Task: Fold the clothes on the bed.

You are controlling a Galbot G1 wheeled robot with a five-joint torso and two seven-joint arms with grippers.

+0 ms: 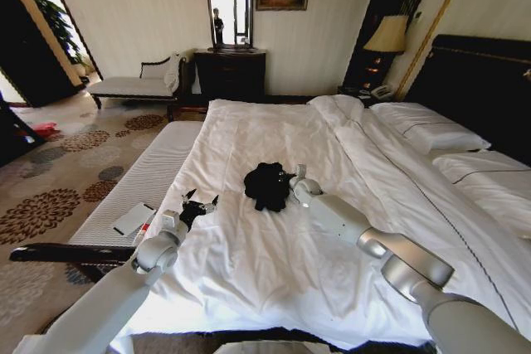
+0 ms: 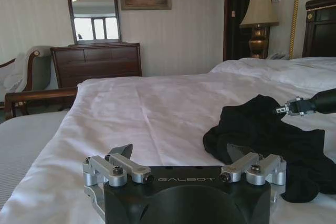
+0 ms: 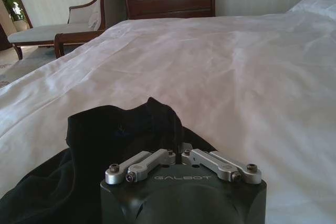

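Black T-shirt (image 1: 266, 186) lies bunched in a crumpled heap on the white duvet of the bed (image 1: 274, 134), roughly mid-bed, nearer the foot than the pillows; lettering not visible; no clear long axis, heap about as wide as deep, neck and hem direction cannot be told.

Right gripper (image 1: 292, 178) sits at the shirt's right edge, arm reaching in from the near right; in the right wrist view its fingers (image 3: 157, 157) are drawn together, linkage nearly meeting at centre, black fabric (image 3: 115, 135) bunched up right at the tips; pinching a fold of the shirt; in the left wrist view the same gripper (image 2: 283, 110) touches the far right side of the heap (image 2: 262, 140).

Left gripper (image 1: 199, 203) hovers over bare duvet to the left of the shirt, apart from it, not touching cloth; fingers (image 2: 122, 152) spread wide, nothing between them; shirt lies ahead and to the right of them in that wrist view.

Pillows (image 1: 431, 130) far right by the dark headboard (image 1: 477, 80); pale bench (image 1: 137, 184) along the bed's left side.
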